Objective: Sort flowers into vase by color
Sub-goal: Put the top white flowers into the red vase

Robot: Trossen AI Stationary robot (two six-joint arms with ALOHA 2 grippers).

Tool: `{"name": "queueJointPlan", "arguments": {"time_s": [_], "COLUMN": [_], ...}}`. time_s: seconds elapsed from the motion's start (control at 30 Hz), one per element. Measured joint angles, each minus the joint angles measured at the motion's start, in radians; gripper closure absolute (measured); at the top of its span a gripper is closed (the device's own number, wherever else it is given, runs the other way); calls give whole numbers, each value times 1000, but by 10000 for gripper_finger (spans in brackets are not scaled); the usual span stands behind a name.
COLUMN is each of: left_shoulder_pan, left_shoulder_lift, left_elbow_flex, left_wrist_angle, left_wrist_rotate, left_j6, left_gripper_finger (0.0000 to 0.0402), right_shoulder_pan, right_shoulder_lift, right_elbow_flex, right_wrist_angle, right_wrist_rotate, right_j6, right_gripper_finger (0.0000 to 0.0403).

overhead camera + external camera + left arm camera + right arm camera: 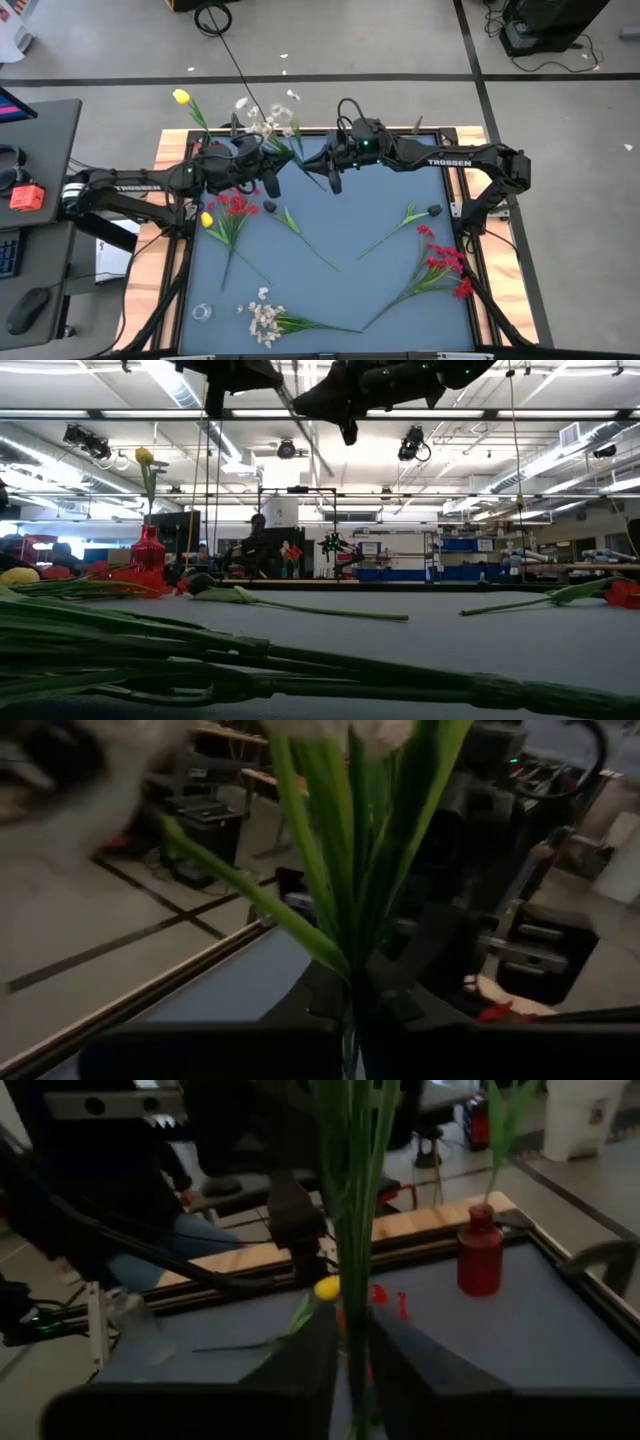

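One flower so far — a yellow tulip (181, 97) sits in the red vase (480, 1253) at the table's far-left corner, both grippers (272, 186) (332, 180) seemingly pinching one white-blossom stem (298, 150) mid-air — the rest lie on the table (380, 215).

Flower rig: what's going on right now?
Both arms are raised over the far side of the table, passing a white flower between them. The left end effector and the right end effector both sit on its green stem; each wrist view shows the stem running up between that arm's fingers. The red vase at the far left corner already holds a yellow tulip. Red sprays, a white cluster and other stems lie on the mat.
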Motion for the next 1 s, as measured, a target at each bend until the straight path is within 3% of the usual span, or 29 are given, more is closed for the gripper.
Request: {"name": "queueJointPlan", "arguments": {"time_s": [0.2,0.4,0.6,0.83,1.0], "left_shoulder_pan": [4,4,19,147,267], "left_shoulder_lift": [-106,-224,-304,-355,-373], "left_elbow_flex": [-1,0,0,0,0], "left_wrist_angle": [-213,-430,-648,-719,-726], "left_wrist_rotate": [-188,-430,-671,-723,-680], "left_j6": [13,-52,-124,-86,-60], "left_gripper_finger": [392,393,393,394,394], "right_shoulder_pan": [-52,-121,-169,-196,-219], "right_shoulder_lift": [-5,-5,-5,-5,-5], "right_elbow_flex": [1,1,1,1,1], "right_wrist_angle": [-168,-337,-370,-358,-355], "right_wrist_rotate": [159,106,36,54,82], "right_j6": [166,161,132,85,71], "right_gripper_finger": [270,256,257,258,259]}}
